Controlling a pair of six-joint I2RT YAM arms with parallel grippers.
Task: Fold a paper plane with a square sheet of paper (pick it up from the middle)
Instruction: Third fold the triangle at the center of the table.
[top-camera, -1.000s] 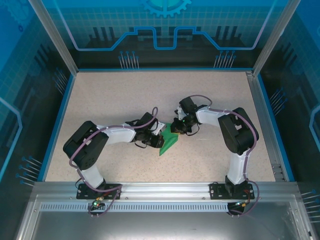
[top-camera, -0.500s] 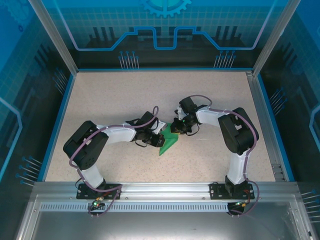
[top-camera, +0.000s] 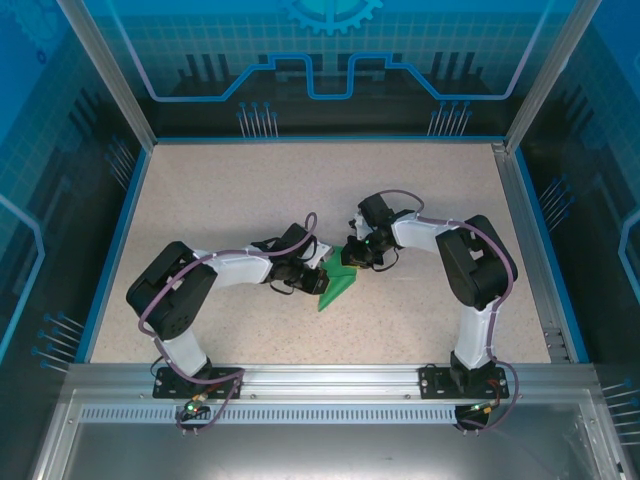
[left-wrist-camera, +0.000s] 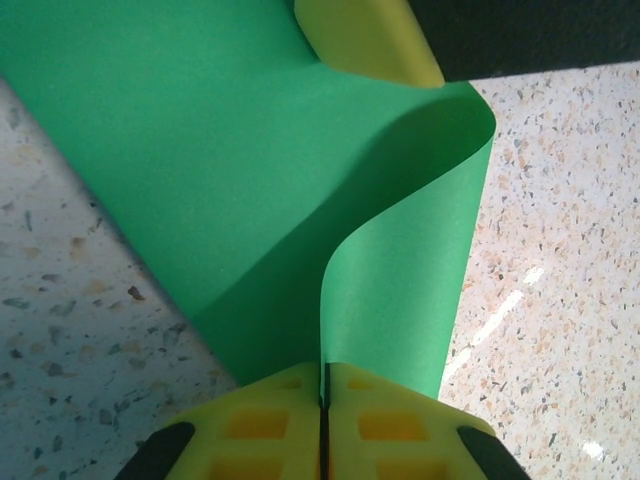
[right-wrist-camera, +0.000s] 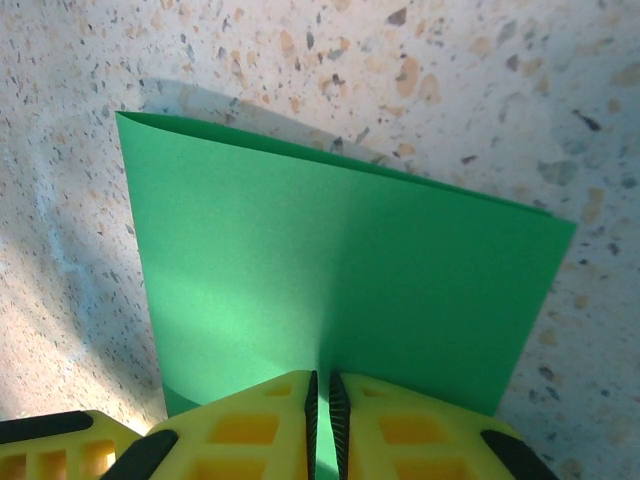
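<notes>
Green square sheet of paper (left-wrist-camera: 250, 180), one, curled, left fingers (left-wrist-camera: 324, 405) clamped on it, right fingers resting on it

Left arm (top-camera: 200, 275) and right arm (top-camera: 465, 260) both bent at elbow, reaching inward, wrists low, tips near each other at centre. Left gripper (left-wrist-camera: 323, 390) pinched tight on paper (left-wrist-camera: 200, 150) edge, yellow pads (left-wrist-camera: 265, 420) pressed together. Right gripper (right-wrist-camera: 320, 390) resting on paper, thin slit between pads.
</notes>
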